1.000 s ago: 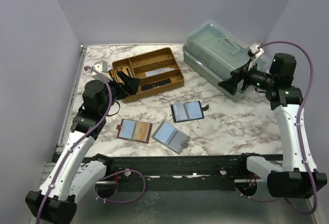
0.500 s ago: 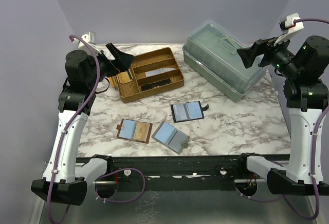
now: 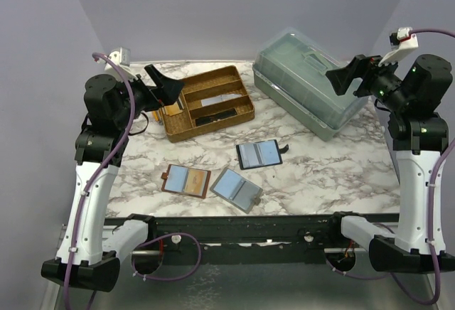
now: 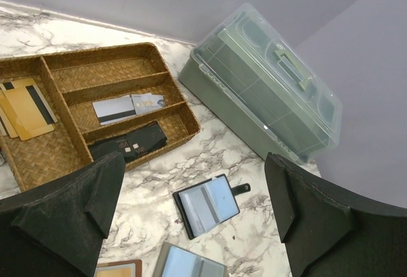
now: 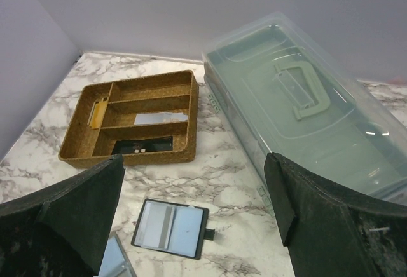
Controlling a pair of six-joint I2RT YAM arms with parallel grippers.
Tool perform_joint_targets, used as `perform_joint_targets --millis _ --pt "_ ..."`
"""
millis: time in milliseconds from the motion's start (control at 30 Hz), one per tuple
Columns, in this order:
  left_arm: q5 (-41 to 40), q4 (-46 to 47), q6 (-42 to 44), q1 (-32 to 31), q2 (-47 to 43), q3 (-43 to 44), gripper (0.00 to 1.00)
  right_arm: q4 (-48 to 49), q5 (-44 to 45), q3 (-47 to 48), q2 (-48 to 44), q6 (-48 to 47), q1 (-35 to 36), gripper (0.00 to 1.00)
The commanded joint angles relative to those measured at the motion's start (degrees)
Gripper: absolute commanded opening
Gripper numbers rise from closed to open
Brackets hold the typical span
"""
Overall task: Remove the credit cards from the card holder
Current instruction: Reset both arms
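Top external view: we see the marble surface [image 3: 320,171] with two containers at the back. In the upper middle of the frame stands a woven brown tray [image 3: 206,79] with four compartments. Its compartment at the left end holds gold-tan cards [image 3: 168,110]. Of its three long compartments, the middle one holds two pale silvery cards [image 3: 220,101] lying flat, and the one nearest to the bottom of the frame holds black cards lying flat. In the upper right lies a clear lidded box [image 3: 306,82] with a green handle on the lid. The lid is on, and we cannot tell what is inside.

The card holder [image 3: 259,154] lies open and flat in the middle of the frame, below the tray and apart from it, with its strap tab pointing to the right. The credit cards [image 4: 219,199] sit in its pockets as pale grey-blue panels. At the lower left of it lie a brown holder [image 3: 185,180] and, just beside that, a grey holder [image 3: 236,189], both open.

The left claw [image 3: 162,82] hangs above the left end of the tray with its fingers wide apart and nothing between them. The right claw [image 3: 345,81] hangs above the clear box, also wide apart and holding nothing. Both are well apart from the card holder.
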Motion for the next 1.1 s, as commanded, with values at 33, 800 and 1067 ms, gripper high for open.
perform_joint_targets --millis 33,800,1067 --pt "0.7 -1.2 1.1 0.3 -1.5 -0.2 0.99 0.7 1.1 -1.2 -2.4 0.8 -0.3 0.99" --pt "-1.5 -0.9 2.0 0.4 -6.1 -4.6 0.99 1.3 -1.7 -4.3 -4.1 0.4 -0.9 0.99" --pt "-1.8 -0.8 2.1 0.4 -6.5 -5.1 0.99 1.2 -1.8 -4.2 -4.0 0.4 -1.1 0.99"
